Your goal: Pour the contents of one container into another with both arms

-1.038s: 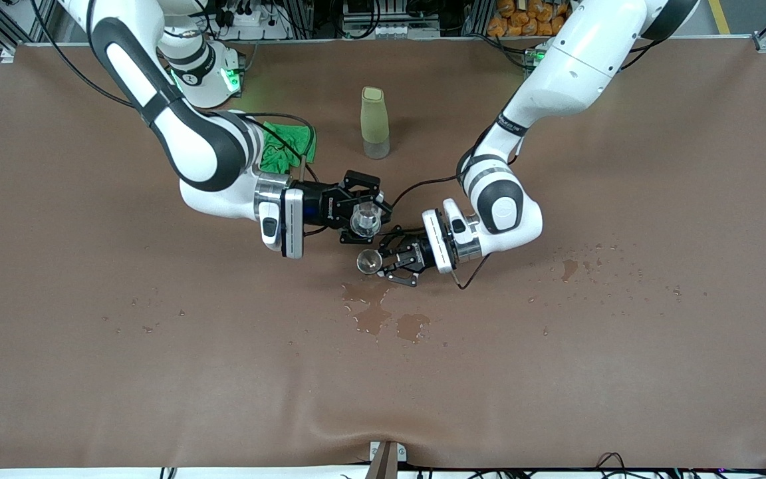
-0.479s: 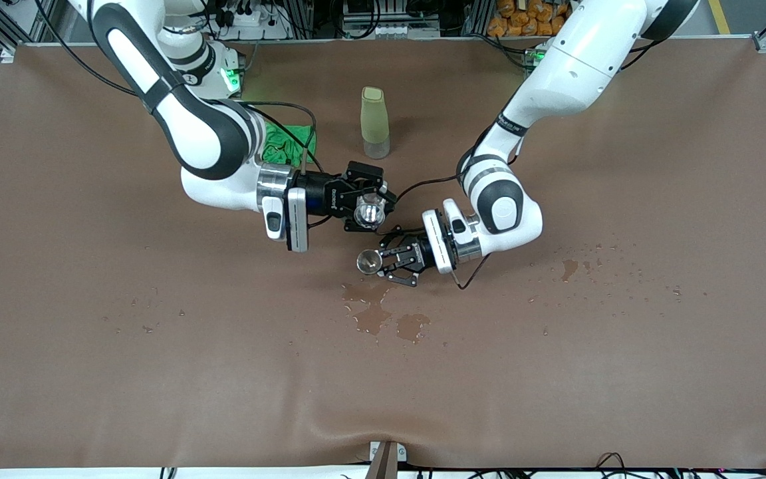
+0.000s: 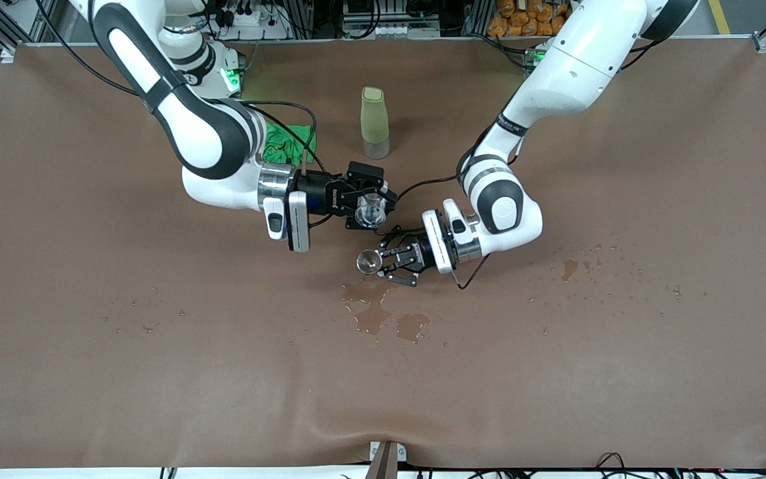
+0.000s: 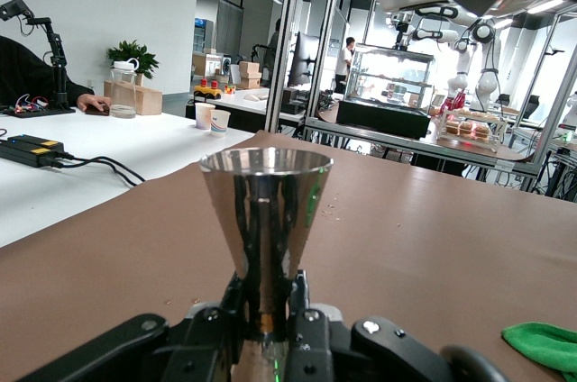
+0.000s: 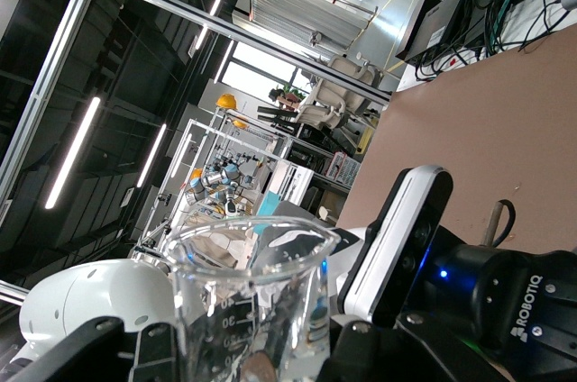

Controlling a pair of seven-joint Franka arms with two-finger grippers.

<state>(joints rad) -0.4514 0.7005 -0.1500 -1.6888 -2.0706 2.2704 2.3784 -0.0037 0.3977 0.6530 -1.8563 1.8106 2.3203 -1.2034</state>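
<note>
Brown desk [image 3: 622,372] cloth already carries wet patches [image 3: 376,316] just below both end effectors. The right end effector [image 3: 366,207] is clamped on a glass measuring beaker [image 3: 370,213], held just above the left end effector [image 3: 389,261], which grips a steel jigger [image 3: 368,262]. The beaker looks nearly empty, though that is hard to judge. Any misalignment over the jigger's narrow mouth would spill more.

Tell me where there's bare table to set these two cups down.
Bare cloth runs along the table's front edge, nearer the camera than the puddle. Crowded: right gripper with glass beaker, left gripper with metal cup, green cloth, bottle.
</note>
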